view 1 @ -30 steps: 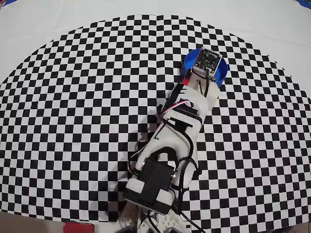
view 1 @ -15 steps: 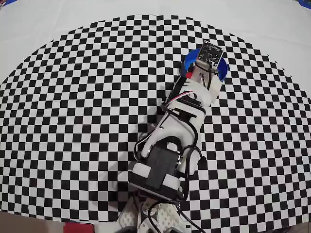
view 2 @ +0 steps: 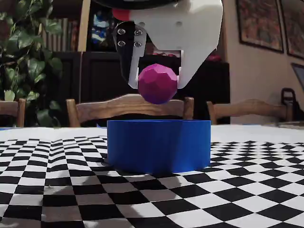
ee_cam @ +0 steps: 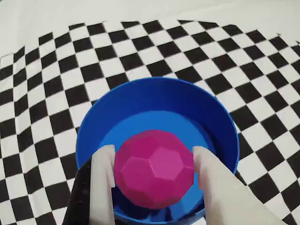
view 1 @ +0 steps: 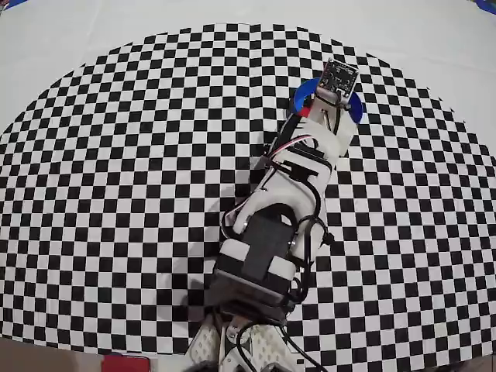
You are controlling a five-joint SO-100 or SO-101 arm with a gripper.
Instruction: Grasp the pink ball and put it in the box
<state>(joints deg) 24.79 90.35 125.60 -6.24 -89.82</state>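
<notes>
1. Overhead view: arm (view 1: 271,232) stretched across the checkered cloth (view 1: 116,194), wrist covering most of the box (view 1: 303,96); ball and fingers hidden.
2. Wrist view: gripper (ee_cam: 154,173) clamped on the pink ball (ee_cam: 153,168), one pale finger (ee_cam: 103,183) on each side, directly over the box (ee_cam: 154,101) interior.
3. Fixed view: gripper (view 2: 156,85) holding the pink ball (view 2: 157,84) above the box (view 2: 159,145) rim, clear of it.

Home, dining or living room. Fixed view: wooden chairs (view 2: 128,105) behind table at 12 o'clock, leafy houseplant (view 2: 21,52) at 9 o'clock, dark bookshelf (view 2: 71,42) with books at 11, framed pictures (view 2: 256,23) on wall at 2.
</notes>
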